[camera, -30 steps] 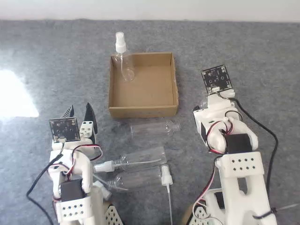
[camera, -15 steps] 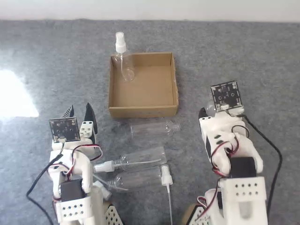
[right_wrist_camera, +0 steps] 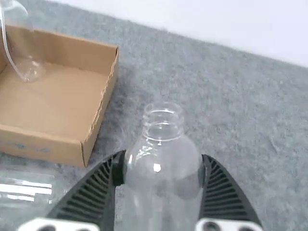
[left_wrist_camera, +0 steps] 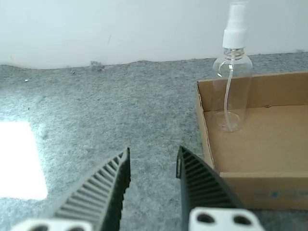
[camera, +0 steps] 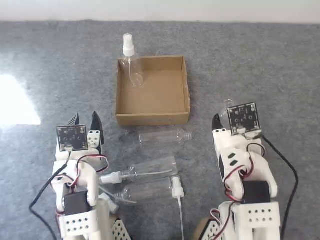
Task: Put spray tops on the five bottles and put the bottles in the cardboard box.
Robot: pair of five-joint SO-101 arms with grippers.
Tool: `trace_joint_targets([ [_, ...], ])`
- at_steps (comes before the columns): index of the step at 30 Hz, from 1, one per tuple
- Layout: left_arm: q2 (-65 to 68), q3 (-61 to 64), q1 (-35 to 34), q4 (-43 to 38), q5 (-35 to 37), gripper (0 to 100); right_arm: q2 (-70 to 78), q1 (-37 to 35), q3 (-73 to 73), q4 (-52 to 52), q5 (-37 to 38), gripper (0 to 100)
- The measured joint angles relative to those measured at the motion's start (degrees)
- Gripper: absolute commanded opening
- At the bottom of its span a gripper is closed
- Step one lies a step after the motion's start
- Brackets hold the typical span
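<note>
At the left, the left gripper (camera: 85, 122) sits low over the grey felt mat (camera: 45, 65). Its jaws are spread, and its wrist view shows bare mat in the gap between them.

Just to its right, three bottles lie on their sides. The open-necked bottle (camera: 165, 136) is nearest the box, with its mouth pointing right. Below it lies a sprayer-fitted bottle (camera: 142, 172) with its white top pointing left. The lowest bottle (camera: 145, 191) runs partly under the left arm, and I can't tell from above whether it is capped. A loose spray top (camera: 176, 186) lies beside that bottle, its thin tube trailing toward the table's near edge.

Beyond them is the cardboard box (camera: 152, 119). A capped bottle (left_wrist_camera: 232, 82) stands upright in its far left corner, and the left wrist view shows its dip tube much more clearly than the high view does.

At the right, the right gripper (right_wrist_camera: 162, 158) pinches the held bottle (right_wrist_camera: 163, 120) at its shoulder. The wrist view shows the bare threaded mouth, while from above just the neck peeps past the wrist board, near the box's near right corner.
</note>
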Motion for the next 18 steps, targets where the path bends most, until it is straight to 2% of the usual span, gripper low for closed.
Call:
trace_joint_targets([
  [6, 0.0, -0.09, 0.09, 1.41, -0.79, 15, -4.75, 0.0, 2.73, 0.0, 0.0, 11.2],
  [18, 0.0, -17.41, -5.8, 18.46, -3.52, 21, -5.98, -0.09, 3.34, -0.44, 0.0, 11.2],
])
